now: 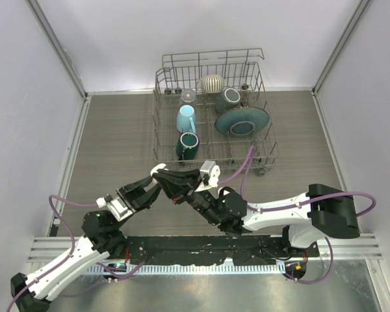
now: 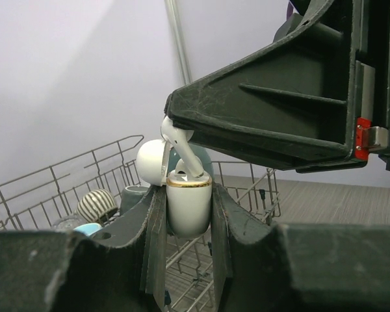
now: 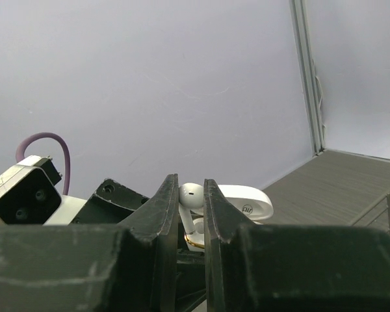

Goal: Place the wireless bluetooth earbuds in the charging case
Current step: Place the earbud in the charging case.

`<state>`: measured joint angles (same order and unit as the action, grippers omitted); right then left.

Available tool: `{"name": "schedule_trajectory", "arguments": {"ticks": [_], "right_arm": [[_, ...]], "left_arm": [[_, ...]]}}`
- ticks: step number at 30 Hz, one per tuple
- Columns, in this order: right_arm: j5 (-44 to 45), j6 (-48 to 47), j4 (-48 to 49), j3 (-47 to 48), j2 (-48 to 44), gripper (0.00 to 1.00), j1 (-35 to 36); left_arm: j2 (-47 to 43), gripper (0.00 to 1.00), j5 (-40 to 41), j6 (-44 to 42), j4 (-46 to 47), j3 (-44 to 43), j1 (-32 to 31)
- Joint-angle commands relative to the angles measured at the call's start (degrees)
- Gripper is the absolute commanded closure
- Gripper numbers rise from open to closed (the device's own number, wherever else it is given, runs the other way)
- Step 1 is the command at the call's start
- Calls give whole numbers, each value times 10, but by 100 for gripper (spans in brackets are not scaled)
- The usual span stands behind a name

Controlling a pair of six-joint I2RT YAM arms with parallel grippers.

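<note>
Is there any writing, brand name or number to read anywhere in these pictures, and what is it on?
Nothing here can be read with certainty.
Small dark print on the open lid of the charging case: too small and blurred to read.
The earbud: no lettering shows.
The red tab on the arm above the case: no lettering shows.
The dish rack and the crockery in it: no labels visible.

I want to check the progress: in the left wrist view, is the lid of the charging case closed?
No, the lid of the charging case stands open, and an earbud leans into its mouth.
</note>
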<state>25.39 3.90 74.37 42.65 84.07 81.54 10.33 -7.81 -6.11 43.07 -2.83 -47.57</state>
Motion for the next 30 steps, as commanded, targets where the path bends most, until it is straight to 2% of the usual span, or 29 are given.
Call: {"name": "schedule_trajectory", "arguments": {"ticks": [1, 16, 30], "right_arm": [[13, -35, 178, 24, -2, 99, 0], [15, -28, 206, 23, 28, 99, -1], [8, -26, 212, 11, 37, 99, -1]], "left_arm": [[-9, 100, -8, 8, 34, 17, -1], [-6, 100, -18, 52, 115, 20, -1], [62, 100, 7, 88, 237, 17, -1]]}}
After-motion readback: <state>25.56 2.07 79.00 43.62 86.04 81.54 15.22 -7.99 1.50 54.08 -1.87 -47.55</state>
